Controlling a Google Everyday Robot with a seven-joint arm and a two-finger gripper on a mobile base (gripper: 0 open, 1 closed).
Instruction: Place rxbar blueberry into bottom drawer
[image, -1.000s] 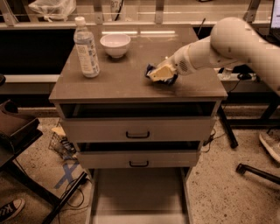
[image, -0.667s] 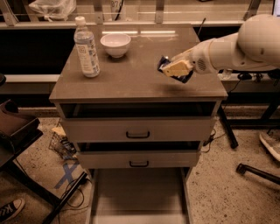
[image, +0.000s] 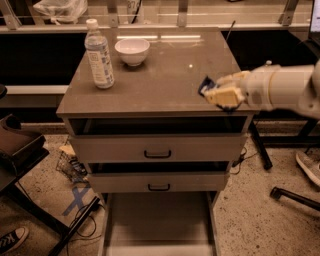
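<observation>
My gripper (image: 220, 94) hangs over the front right edge of the cabinet top (image: 165, 85), its arm coming in from the right. It is shut on the rxbar blueberry (image: 206, 86), whose dark blue wrapper shows at the left of the fingers; the other end of the bar shows below them. The bar is held clear of the top. The bottom drawer (image: 157, 217) is pulled open at the lower middle, with a pale flat floor and thin side walls. It lies well below and left of the gripper.
A water bottle (image: 99, 55) and a white bowl (image: 132, 51) stand at the back left of the cabinet top. Two drawers with black handles (image: 157, 154) sit above the open drawer, slightly ajar. A chair base (image: 295, 195) is on the floor at right, clutter at left.
The gripper has carried the bar off the top's right side, lifting it and moving it forward and right to the front right edge. Bottle, bowl and drawers have not moved.
</observation>
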